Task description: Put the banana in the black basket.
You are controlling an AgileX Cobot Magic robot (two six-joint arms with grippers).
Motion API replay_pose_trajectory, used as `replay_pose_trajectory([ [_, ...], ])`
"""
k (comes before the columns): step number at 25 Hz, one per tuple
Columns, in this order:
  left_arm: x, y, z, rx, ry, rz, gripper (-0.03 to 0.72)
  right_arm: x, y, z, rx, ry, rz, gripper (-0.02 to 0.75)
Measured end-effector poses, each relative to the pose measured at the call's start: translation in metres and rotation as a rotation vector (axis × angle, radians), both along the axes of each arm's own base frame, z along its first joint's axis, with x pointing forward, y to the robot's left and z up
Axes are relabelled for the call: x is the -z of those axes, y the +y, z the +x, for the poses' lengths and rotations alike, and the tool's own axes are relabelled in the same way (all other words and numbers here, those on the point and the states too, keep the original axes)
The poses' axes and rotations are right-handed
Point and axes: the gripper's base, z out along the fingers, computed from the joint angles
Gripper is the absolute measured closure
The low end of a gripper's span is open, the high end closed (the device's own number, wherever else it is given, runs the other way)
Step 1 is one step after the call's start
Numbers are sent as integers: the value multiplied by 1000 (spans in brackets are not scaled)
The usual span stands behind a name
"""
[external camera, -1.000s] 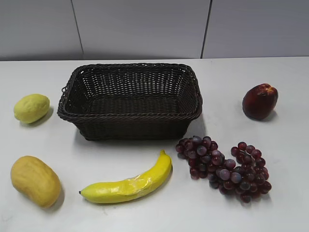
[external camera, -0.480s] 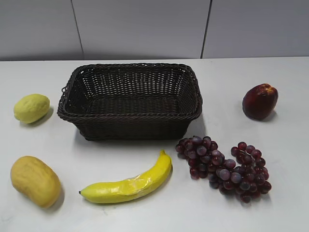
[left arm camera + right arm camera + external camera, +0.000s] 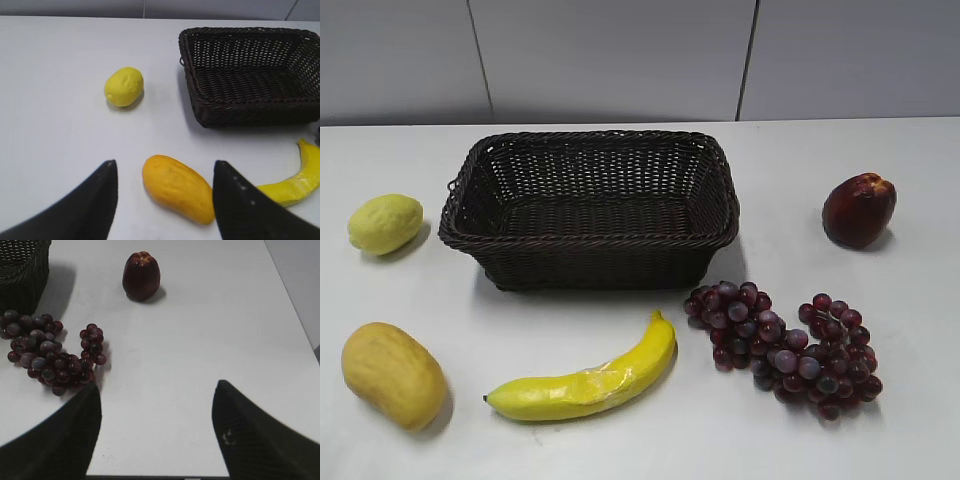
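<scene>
The yellow banana (image 3: 590, 378) lies on the white table in front of the black basket (image 3: 588, 240), which is empty. The banana's tip end shows at the right edge of the left wrist view (image 3: 295, 177), and the basket at the upper right there (image 3: 250, 107). My left gripper (image 3: 165, 165) is open and empty, above the near left of the table with the mango between its fingers in view. My right gripper (image 3: 157, 390) is open and empty over bare table at the near right. Neither gripper shows in the exterior view.
A mango (image 3: 392, 375) lies left of the banana, a lemon (image 3: 385, 223) left of the basket. Purple grapes (image 3: 785, 350) lie right of the banana, a dark red apple (image 3: 858, 209) at the far right. The table's near edge shows in the right wrist view (image 3: 155, 476).
</scene>
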Motion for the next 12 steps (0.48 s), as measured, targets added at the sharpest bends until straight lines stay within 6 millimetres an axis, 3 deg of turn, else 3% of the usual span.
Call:
replay_pose_trajectory([
  [6,-2,-14,51,127,134,13,98,0,0,0,0,0,0,183],
  [12,-9,-45,94,337,211,61,98,0,0,0,0,0,0,183],
])
